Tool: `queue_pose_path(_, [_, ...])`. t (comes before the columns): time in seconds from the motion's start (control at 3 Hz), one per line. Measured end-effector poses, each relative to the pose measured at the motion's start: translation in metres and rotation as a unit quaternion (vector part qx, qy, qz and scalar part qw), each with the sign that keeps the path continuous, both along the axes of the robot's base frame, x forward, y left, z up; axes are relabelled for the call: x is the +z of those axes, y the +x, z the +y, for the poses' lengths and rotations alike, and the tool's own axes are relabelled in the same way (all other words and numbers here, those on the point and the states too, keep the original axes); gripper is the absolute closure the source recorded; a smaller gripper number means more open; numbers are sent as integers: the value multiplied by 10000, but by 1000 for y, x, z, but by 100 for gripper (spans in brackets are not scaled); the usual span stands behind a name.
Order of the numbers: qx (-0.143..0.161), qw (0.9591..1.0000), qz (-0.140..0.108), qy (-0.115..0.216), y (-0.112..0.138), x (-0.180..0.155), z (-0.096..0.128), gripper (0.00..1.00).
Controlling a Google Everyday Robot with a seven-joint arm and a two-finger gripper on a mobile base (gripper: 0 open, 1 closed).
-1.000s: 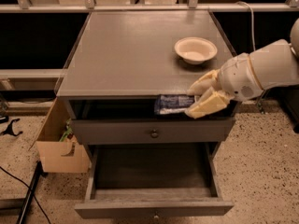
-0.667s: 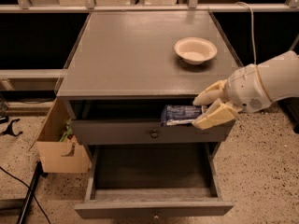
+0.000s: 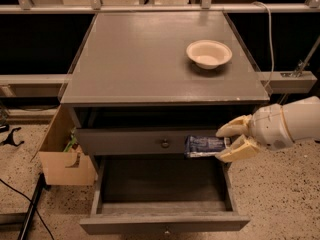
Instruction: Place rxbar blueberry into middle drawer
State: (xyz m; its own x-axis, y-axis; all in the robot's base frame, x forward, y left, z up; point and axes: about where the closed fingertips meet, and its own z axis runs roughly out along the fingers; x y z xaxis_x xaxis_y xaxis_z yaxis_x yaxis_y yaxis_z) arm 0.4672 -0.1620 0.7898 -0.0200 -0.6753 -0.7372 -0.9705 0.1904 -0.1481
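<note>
My gripper [image 3: 223,145] comes in from the right, its cream fingers [image 3: 234,128] shut on the rxbar blueberry [image 3: 204,146], a flat dark blue wrapper held level. The bar hangs in front of the right part of the top drawer's front panel [image 3: 130,141], which has a round knob. Below it, the middle drawer [image 3: 165,223] is pulled far out towards me. It is a wide shallow grey tray with nothing showing inside. The bar is above the drawer's back right part and not touching it.
A cream-white bowl [image 3: 209,53] sits on the grey tabletop [image 3: 150,64] at the back right. An open cardboard box [image 3: 62,159] stands on the speckled floor left of the cabinet. A black cable [image 3: 30,209] runs at lower left. A rail runs behind.
My gripper has carried the bar down and a little to the right, from the tabletop's front edge to in front of the top drawer's panel. The drawers and the bowl have not moved.
</note>
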Motion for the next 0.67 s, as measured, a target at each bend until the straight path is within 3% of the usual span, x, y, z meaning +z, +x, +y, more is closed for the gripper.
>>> queue_pose_path(0.33, [15,9999,-33,107,3,-34,-9,100])
queue_pose_path(0.67, [6,9999,99,88,2,-74,-15,100])
